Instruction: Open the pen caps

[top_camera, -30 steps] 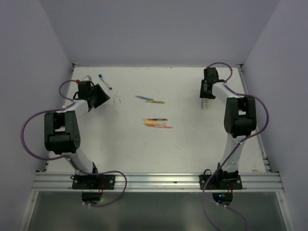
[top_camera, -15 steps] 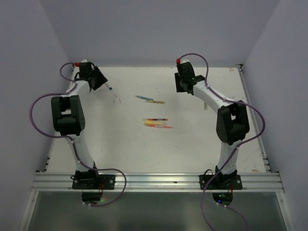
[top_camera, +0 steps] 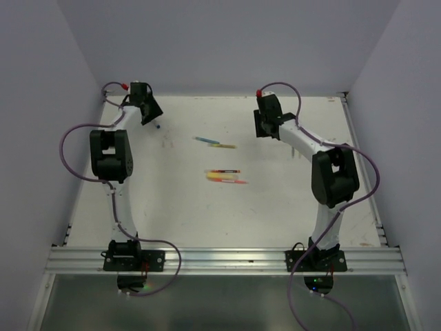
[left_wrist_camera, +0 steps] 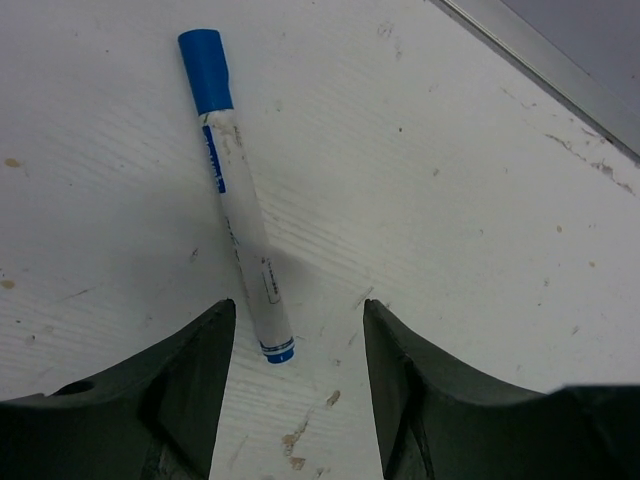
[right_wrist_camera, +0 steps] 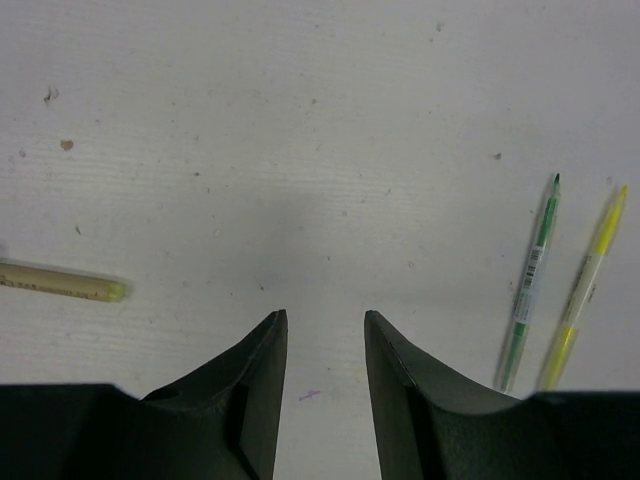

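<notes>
Left claw (left_wrist_camera: 297,390): jaws stood apart, empty; white plastic stick pen (left_wrist_camera: 245,230), blue cap (left_wrist_camera: 205,72) on, lay ahead. Right claw (right_wrist_camera: 325,390): jaws apart, empty; slim green plastic pen (right_wrist_camera: 530,280) lay rightward.

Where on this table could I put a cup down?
The widest patch is the near half of the table, between the arms, in front of the near group of three pens. The far strip between the left end effector and right end effector is free. The centre holds that group and a far pen pair; a blue pen lies by the left end effector.
</notes>
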